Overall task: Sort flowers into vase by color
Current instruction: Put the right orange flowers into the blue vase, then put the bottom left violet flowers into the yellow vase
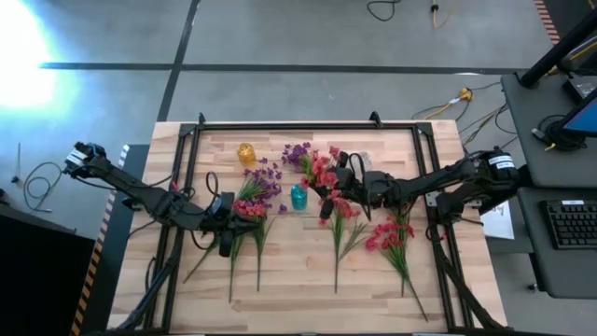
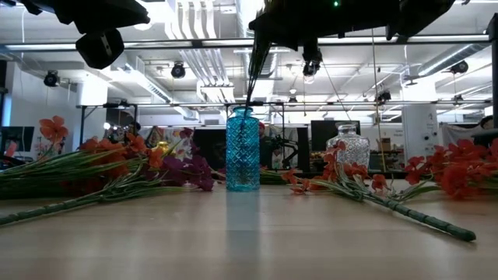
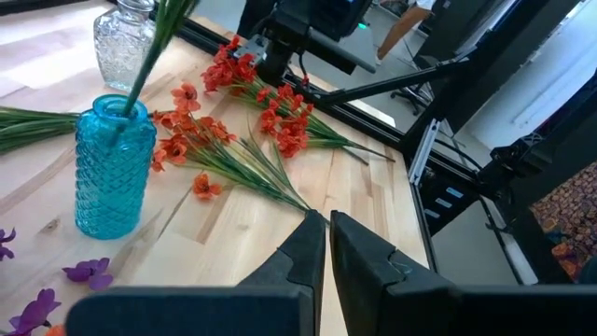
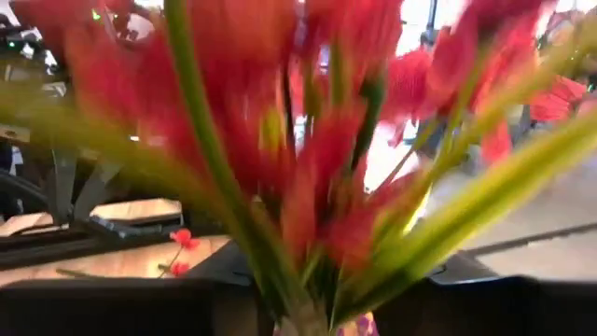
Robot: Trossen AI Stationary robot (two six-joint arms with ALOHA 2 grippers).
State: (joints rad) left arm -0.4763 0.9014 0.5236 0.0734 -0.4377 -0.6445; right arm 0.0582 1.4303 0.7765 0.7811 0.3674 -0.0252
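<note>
My right pincer (image 1: 328,200) grips a floppy, featherlight red-blossomed artificial sprig (image 1: 322,173) by its thin stem above the blue patterned glass vase (image 1: 298,196), while my left pincer (image 3: 326,233) waits shut, empty.

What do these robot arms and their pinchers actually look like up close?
Both arms are dark, nearly black, built from slim jointed segments. The left arm has a blocky end near the table's edge; the right arm carries a small white label near its base. The left gripper ends in two flat, dark, wedge-shaped fingers with angular edges. The right gripper's fingers are hidden behind blurred red blossoms.
</note>
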